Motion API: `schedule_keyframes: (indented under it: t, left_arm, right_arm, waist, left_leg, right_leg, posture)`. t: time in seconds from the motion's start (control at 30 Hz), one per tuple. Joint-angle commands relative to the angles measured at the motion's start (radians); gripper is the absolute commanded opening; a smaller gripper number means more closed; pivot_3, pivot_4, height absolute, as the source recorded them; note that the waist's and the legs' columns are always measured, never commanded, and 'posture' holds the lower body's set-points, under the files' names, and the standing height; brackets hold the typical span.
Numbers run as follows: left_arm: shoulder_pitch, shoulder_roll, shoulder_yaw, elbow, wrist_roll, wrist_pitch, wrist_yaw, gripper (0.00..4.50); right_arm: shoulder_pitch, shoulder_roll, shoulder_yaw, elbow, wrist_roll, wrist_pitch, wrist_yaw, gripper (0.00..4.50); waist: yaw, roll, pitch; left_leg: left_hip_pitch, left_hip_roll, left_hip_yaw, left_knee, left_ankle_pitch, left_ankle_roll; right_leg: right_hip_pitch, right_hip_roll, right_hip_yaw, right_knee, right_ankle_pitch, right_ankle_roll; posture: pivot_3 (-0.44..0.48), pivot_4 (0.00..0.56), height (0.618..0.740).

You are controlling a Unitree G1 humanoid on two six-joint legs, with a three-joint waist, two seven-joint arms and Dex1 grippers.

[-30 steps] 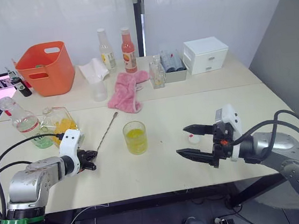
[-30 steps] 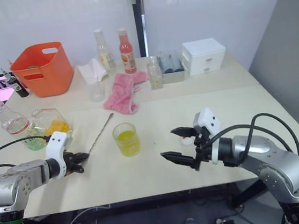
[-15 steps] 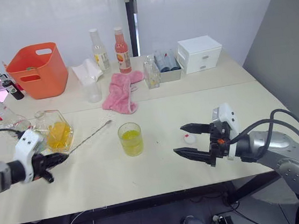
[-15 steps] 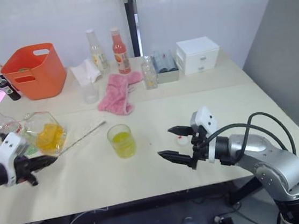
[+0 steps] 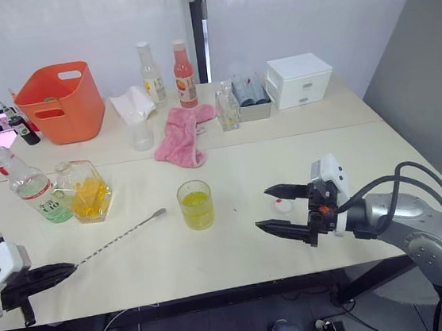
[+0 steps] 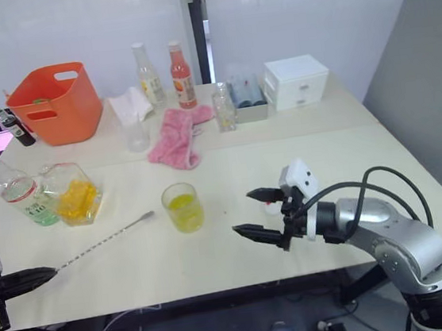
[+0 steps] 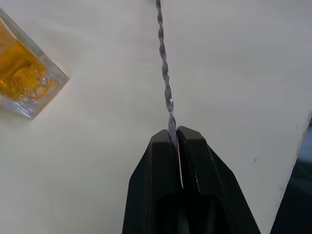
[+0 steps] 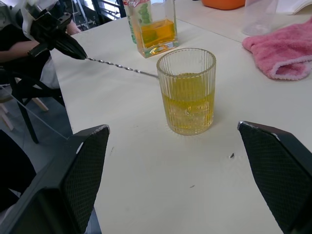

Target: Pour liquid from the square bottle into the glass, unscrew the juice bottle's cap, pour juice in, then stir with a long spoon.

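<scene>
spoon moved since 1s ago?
Yes. The long spoon, pinched at its stem end by the left gripper, has been dragged toward the robot's left and the table's near edge: its bowl now lies level with the glass, no longer up by the pink cloth.

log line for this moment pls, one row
left gripper: shut on long spoon stem end | right gripper: open, empty | glass: yellow liquid inside | cap: on table
</scene>
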Motion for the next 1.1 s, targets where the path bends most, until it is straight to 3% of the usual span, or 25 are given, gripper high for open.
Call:
schedule_keyframes:
  t: [0.03,0.23,0.43,0.47,0.73,0.9,1.1]
  left_arm:
    - [-0.056,0.035,-0.041,0.117,0.044,-0.174,-0.042,0.03]
    - [-0.149,0.015,-0.112,0.212,0.046,-0.184,-0.051,0.03]
    - [-0.154,0.039,-0.155,0.199,0.032,-0.024,-0.059,0.03]
    - [-0.155,0.050,-0.159,0.188,0.026,0.019,-0.069,0.74]
    - [-0.164,0.118,-0.173,0.120,0.028,0.176,-0.093,3.33]
    - [-0.152,0.171,-0.182,0.036,0.035,0.247,-0.113,3.33]
    - [-0.129,0.159,-0.230,-0.068,0.074,0.317,-0.044,3.33]
  right_arm:
    - [-0.018,-0.006,-0.014,-0.013,-0.001,-0.019,0.013,4.50]
    - [-0.034,-0.007,-0.008,0.000,-0.007,-0.014,0.019,4.50]
    - [-0.046,-0.007,-0.006,0.004,-0.006,-0.008,0.019,4.50]
    - [-0.048,-0.007,-0.006,0.006,-0.007,-0.008,0.019,4.50]
    - [-0.053,-0.001,0.003,0.011,-0.010,-0.008,0.018,4.50]
    - [-0.049,0.001,0.003,0.009,-0.010,-0.009,0.015,4.50]
    - [-0.050,0.010,0.005,0.002,-0.011,-0.006,0.007,4.50]
  waist:
    - [0.000,0.000,0.000]
    - [-0.003,0.000,0.000]
    - [-0.007,0.000,0.000]
    - [-0.007,0.000,0.000]
    - [-0.006,0.000,0.000]
    - [-0.006,0.000,0.000]
    - [-0.006,0.000,0.000]
  left_leg:
    - [0.000,0.000,0.000,0.000,0.000,0.000]
    - [0.000,0.000,0.000,0.000,0.000,0.000]
    - [0.000,0.001,0.000,0.000,0.000,0.000]
    - [0.000,0.001,0.000,0.000,0.000,0.000]
    - [0.001,0.001,-0.001,0.000,0.000,0.000]
    - [0.001,0.000,0.000,0.000,0.000,0.000]
    - [0.001,0.001,0.000,0.000,0.000,0.000]
  right_leg:
    - [0.000,0.000,0.000,0.000,0.000,0.000]
    - [0.000,0.000,0.000,0.001,0.000,0.000]
    - [0.000,0.001,0.000,0.002,0.000,0.000]
    - [0.000,0.001,0.000,0.002,0.000,0.000]
    - [0.000,0.001,0.000,0.002,0.000,0.000]
    - [0.000,0.001,0.000,0.002,0.000,0.000]
    - [0.000,0.001,0.000,0.002,0.000,0.000]
  posture:
    - [0.000,0.150,0.739]
    - [0.000,0.150,0.739]
    - [0.000,0.150,0.739]
    - [0.000,0.150,0.739]
    - [0.000,0.150,0.739]
    - [0.000,0.150,0.739]
    - [0.000,0.150,0.739]
